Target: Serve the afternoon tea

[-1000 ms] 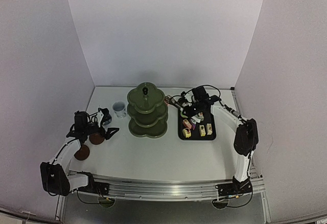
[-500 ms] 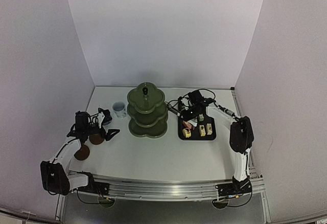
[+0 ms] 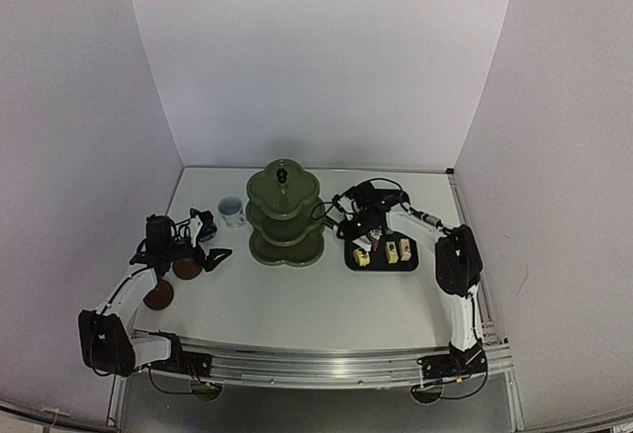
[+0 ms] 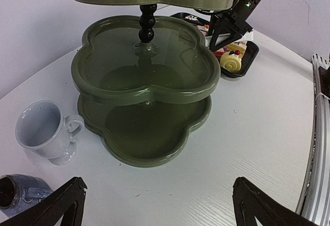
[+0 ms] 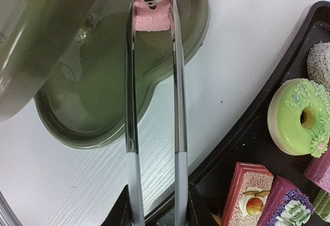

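The dark green three-tier stand [image 3: 285, 214] stands mid-table, and all tiers look empty in the left wrist view [image 4: 147, 66]. My right gripper [image 3: 358, 217] is shut on metal tongs [image 5: 178, 107]. The tongs pinch a pink cake [image 5: 152, 12] over the stand's bottom tier [image 5: 103, 81]. My left gripper [image 3: 212, 238] is open and empty, and faces the stand [image 4: 160, 197]. The white cup [image 4: 46, 130] and the small blue cup [image 4: 18, 195] stand at its left. Two brown coasters [image 3: 187, 267] [image 3: 158, 296] lie by the left arm.
The black tray [image 3: 348, 260] right of the stand holds several cakes, among them a green doughnut [image 5: 299, 117] and a pink slice [image 5: 252, 190]. Its rim [image 5: 314, 14] lies close to the stand. White walls enclose the table.
My right arm has swung left from the tray to the stand, carrying the tongs with the pink cake. The left arm has hardly moved.
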You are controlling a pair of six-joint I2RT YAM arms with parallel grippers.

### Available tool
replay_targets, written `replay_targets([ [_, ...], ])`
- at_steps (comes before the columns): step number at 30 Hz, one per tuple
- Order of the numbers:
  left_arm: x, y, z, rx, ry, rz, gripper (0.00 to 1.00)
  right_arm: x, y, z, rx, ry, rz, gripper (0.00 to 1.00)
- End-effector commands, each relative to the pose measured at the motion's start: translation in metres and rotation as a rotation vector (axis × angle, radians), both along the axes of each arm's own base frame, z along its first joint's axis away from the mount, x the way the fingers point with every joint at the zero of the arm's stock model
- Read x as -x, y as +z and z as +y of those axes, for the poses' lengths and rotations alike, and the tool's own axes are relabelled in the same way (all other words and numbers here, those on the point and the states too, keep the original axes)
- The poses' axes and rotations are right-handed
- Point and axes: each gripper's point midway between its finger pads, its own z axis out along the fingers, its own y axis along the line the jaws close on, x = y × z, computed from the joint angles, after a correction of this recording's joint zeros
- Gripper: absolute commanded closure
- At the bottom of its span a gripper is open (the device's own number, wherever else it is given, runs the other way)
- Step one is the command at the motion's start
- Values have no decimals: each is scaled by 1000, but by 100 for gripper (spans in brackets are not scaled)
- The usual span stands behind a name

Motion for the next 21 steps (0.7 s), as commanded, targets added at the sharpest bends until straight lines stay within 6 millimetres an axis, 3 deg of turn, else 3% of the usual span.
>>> replay_targets([
  [1,-3,3,-1,5,4,-27,0,-11,14,17,-36,-3,-47,70],
  [6,-3,2,0,3,6,-28,0,-9,20,18,-46,-8,-50,55],
  [21,-1,-1,0,0,5,-31,0,3,44,18,-77,-30,-58,54],
])
